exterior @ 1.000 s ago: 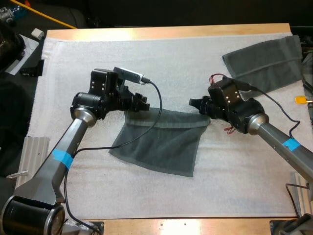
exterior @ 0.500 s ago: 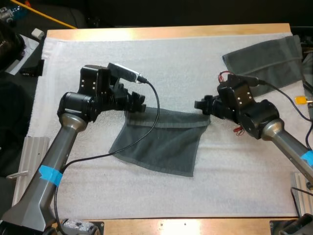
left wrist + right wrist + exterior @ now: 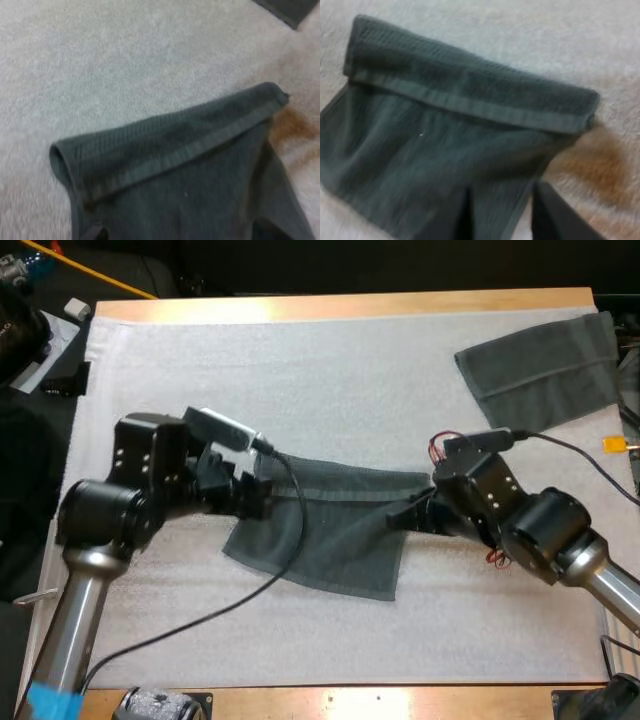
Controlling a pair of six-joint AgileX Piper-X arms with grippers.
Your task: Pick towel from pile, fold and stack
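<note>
A dark grey-green towel (image 3: pixel 340 540) lies flat in the middle of the white mat (image 3: pixel 330 390). Its far edge is turned over toward the near side as a narrow folded band (image 3: pixel 170 140) (image 3: pixel 465 85). My left gripper (image 3: pixel 257 504) is at the towel's left side and is open near the turned-over layer. My right gripper (image 3: pixel 402 519) is open at the towel's right side, with its fingers (image 3: pixel 550 215) pressing on the cloth. A second towel (image 3: pixel 545 362) of the same colour lies spread at the mat's far right corner.
The table's wooden far edge (image 3: pixel 350 306) runs behind the mat. Bare mat lies beyond the towel and along the near side. A metal rail (image 3: pixel 68 545) sits off the mat's left edge, with dark clutter (image 3: pixel 30 330) past the far left corner.
Both grippers have moved toward the near side from the towel's far corners. The second towel has stayed put.
</note>
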